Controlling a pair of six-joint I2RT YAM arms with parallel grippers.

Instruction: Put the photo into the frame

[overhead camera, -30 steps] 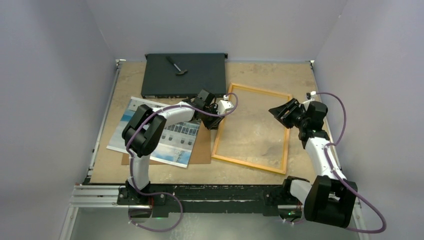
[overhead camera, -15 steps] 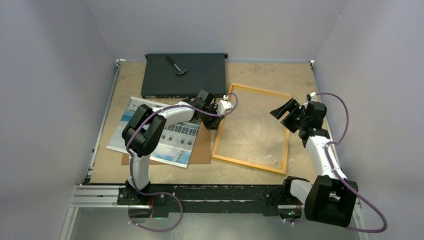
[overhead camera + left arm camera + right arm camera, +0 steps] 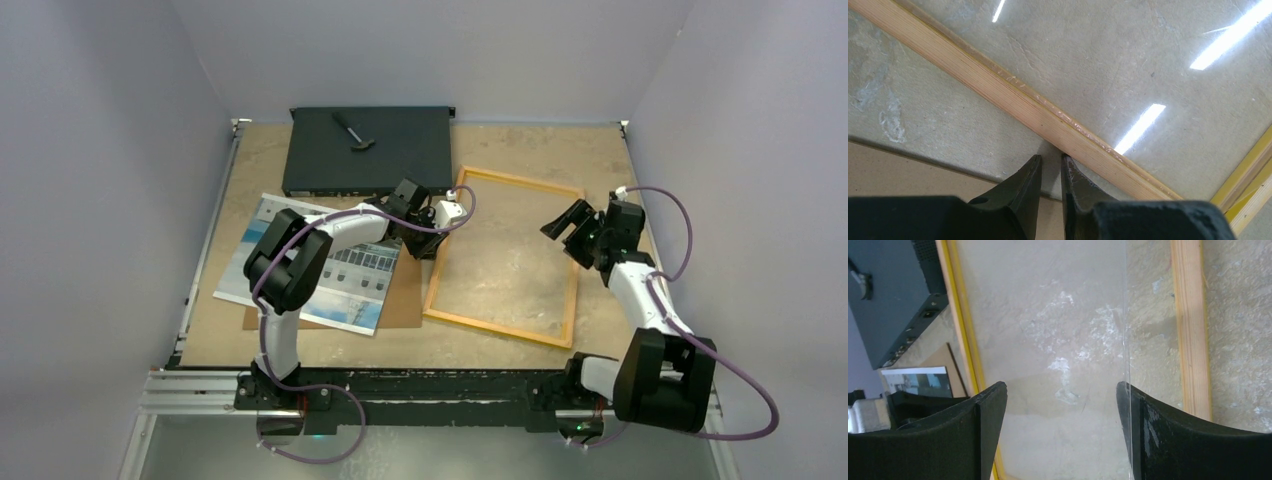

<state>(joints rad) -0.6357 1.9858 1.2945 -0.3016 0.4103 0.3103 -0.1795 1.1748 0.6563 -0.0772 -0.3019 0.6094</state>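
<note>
The frame, a yellow-orange border round a clear pane, lies flat at the table's middle right. The photo of a pale building under blue sky lies face up to the left, partly under my left arm. My left gripper is low at the frame's left rail. In the left wrist view its jaws stand a narrow gap apart with nothing between them, tips against the wooden rail. My right gripper hovers wide open over the frame's right side. The pane shows between its fingertips.
A brown backing board lies under the photo's right part. A flat black box with a small tool on it stands at the back, close to the frame's corner. Grey walls close in the table on three sides.
My right gripper has opened wide and its wrist has shifted a little over the frame's right rail. The left arm, frame and photo have not moved.
</note>
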